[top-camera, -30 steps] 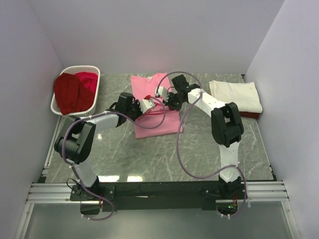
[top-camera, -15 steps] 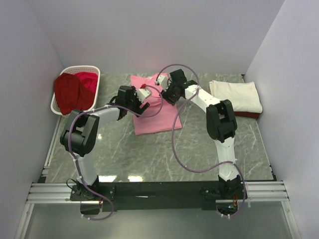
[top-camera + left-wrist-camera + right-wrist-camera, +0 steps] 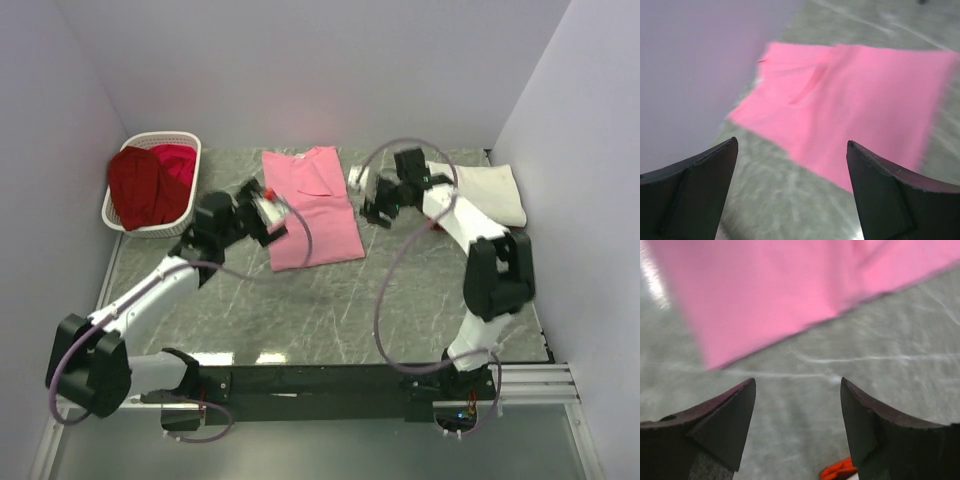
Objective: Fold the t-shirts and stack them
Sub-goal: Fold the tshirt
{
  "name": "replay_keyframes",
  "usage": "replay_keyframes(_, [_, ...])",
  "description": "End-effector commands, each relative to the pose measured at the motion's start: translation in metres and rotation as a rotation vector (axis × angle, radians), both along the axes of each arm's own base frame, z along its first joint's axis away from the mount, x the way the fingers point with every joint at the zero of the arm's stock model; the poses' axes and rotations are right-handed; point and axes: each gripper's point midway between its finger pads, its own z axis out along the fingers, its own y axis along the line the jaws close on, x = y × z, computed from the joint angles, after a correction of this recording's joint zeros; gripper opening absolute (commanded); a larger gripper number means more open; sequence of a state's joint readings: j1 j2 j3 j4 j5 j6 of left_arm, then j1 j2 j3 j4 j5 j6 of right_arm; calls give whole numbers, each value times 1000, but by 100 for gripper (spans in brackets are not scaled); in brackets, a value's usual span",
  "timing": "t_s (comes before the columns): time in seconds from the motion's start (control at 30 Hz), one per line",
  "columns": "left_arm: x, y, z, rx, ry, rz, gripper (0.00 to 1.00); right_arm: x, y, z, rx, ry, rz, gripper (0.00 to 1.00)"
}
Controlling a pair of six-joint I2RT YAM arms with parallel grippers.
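my left gripper (image 3: 274, 214) and right gripper (image 3: 368, 200) gape wide and empty, the pink collared shirt (image 3: 311, 207) lying lengthwise between them, just beside each.

On my left wrist feed the pink shirt (image 3: 855, 100) is smeared, its right edge soft. The right wrist feed cuts it off at the top. I can't identify the orange-red scrap (image 3: 839, 470) clipped by the bottom edge there. From above, the cream-white shirt (image 3: 485, 190) hides all but a sliver of the dark red shirt (image 3: 503, 231).
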State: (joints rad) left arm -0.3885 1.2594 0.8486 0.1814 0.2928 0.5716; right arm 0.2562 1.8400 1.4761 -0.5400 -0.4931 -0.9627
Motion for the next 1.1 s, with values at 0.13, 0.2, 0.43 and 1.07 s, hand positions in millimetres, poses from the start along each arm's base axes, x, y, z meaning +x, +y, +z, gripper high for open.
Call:
replay_keyframes(0.13, [-93, -28, -131, 309, 192, -294, 92, -94, 39, -42, -151, -188, 482, 76])
replay_keyframes(0.2, [-93, -26, -143, 324, 211, -285, 91, -90, 46, -48, -174, -215, 479, 76])
replay_keyframes(0.43, [-77, -23, -173, 392, 247, -253, 89, -75, 52, -74, -271, -244, 465, 76])
replay_keyframes(1.07, [-31, -4, -202, 413, 286, -110, 6, -82, 52, -96, -301, -169, 510, 8])
